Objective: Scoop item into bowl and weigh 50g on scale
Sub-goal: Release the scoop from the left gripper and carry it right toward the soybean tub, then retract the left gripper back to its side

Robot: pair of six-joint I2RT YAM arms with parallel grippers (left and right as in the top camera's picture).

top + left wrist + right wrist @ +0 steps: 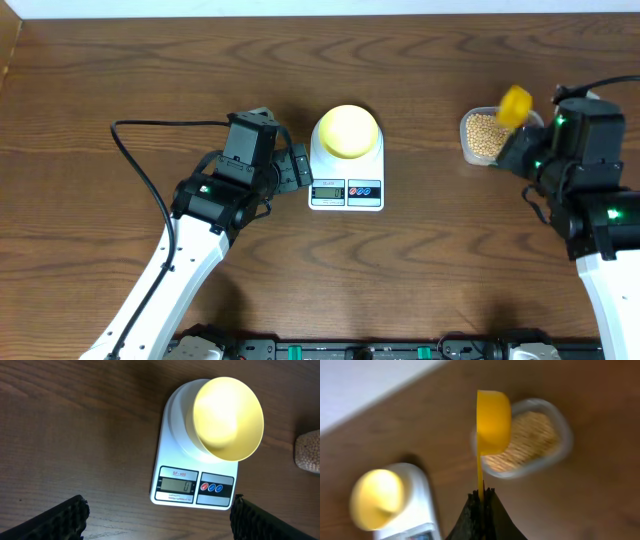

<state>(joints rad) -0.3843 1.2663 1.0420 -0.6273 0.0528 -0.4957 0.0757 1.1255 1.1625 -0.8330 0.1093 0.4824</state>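
Beans (484,135) held in clear tub (464,138) on bench (100,80), well right of scale (346,190) carrying bowl (346,131), with right end effector (481,494) clamped on yellow scoop (492,420) over tub and left end effector (160,519) spread wide near scale.

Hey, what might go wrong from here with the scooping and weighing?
The right tool pinches the yellow scoop only by its thin handle, so a loaded scoop may twist and spill beans. The open left tool sits close beside the scale; a bump could upset the reading.
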